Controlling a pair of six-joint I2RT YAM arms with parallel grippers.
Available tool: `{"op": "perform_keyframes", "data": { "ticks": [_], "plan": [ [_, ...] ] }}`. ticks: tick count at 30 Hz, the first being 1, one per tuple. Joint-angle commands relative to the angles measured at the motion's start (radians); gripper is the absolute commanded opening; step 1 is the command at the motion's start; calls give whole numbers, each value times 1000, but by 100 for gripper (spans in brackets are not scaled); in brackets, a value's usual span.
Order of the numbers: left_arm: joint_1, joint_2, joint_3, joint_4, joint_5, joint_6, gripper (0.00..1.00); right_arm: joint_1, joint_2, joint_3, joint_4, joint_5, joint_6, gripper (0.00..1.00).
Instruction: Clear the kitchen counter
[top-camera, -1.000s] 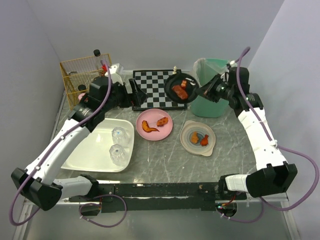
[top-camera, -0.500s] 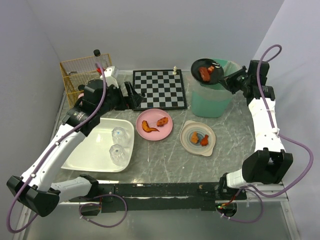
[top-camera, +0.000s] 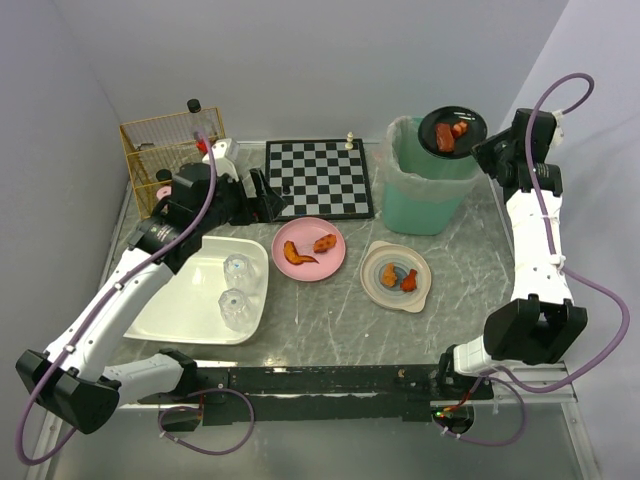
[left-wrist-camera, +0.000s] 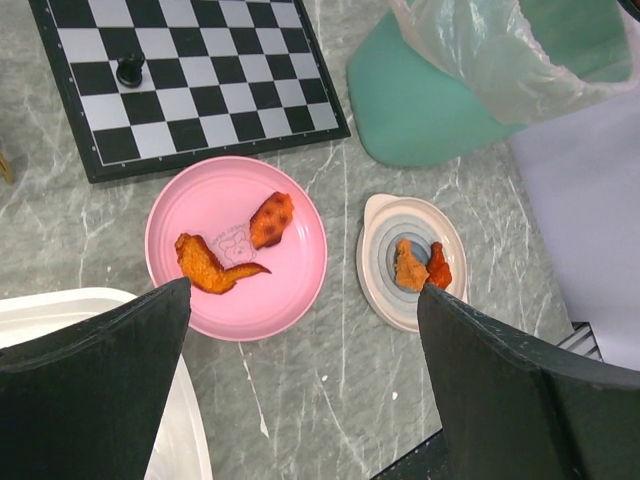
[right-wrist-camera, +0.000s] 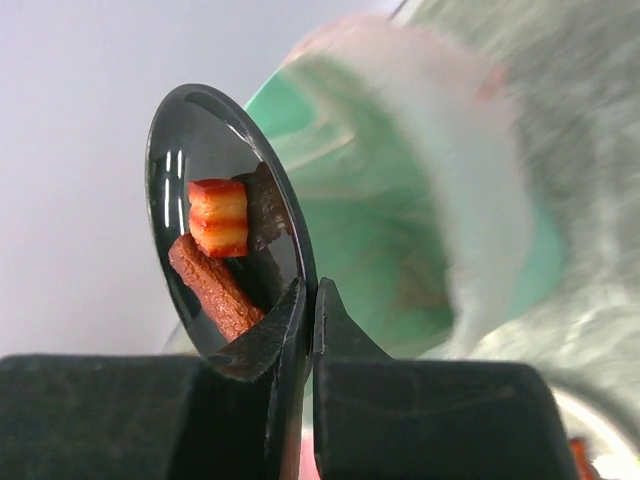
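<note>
The surface (top-camera: 340, 310), grey and veined, spans the whole workspace in front of both arm bases and is far from cleared. At its middle lie a pink plate (top-camera: 308, 248) with two orange-brown scraps and, just right of it, a beige dish (top-camera: 395, 276) with two more. To the left a white tub (top-camera: 170, 320) holds two upturned glasses (top-camera: 237, 268), probably gathered there as washing-up. Behind are a chessboard (top-camera: 320, 178), a wire basket (top-camera: 165, 145) in the far-left corner, and a green lined bin (top-camera: 425, 205) at far right. The right gripper (right-wrist-camera: 310, 300) is clamped on the rim of a black plate (top-camera: 452, 130), held above the bin's mouth with its food on it, seemingly so that a tilt will drop the scraps inside the liner. The left gripper (left-wrist-camera: 305, 288) is spread wide and empty, hanging over the board's near edge with the pink plate framed between its fingers, likely lined up as the next pickup.
</note>
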Motion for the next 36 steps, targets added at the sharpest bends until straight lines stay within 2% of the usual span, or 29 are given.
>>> {"op": "perform_keyframes", "data": {
  "ticks": [1,6,9,16,18,23,29,36],
  "plan": [
    [6,-13,-3,33,22,18,99,-2,-5,43,26,173,-102,0],
    [6,3,-8,45,45,15,99,13,10,38,46,220,-222,0],
    [6,6,-11,50,51,13,99,58,33,86,23,304,-323,0],
    [8,9,-23,57,51,5,99,168,62,101,84,476,-501,0],
    [8,10,-23,59,51,5,99,225,75,106,111,566,-577,0],
    [9,13,-22,59,48,5,99,342,87,57,266,785,-818,0],
    [9,18,-28,59,51,2,99,438,88,-23,525,957,-1100,0],
    [9,18,-29,64,56,-4,99,452,99,-28,589,1025,-1179,0]
  ]
}}
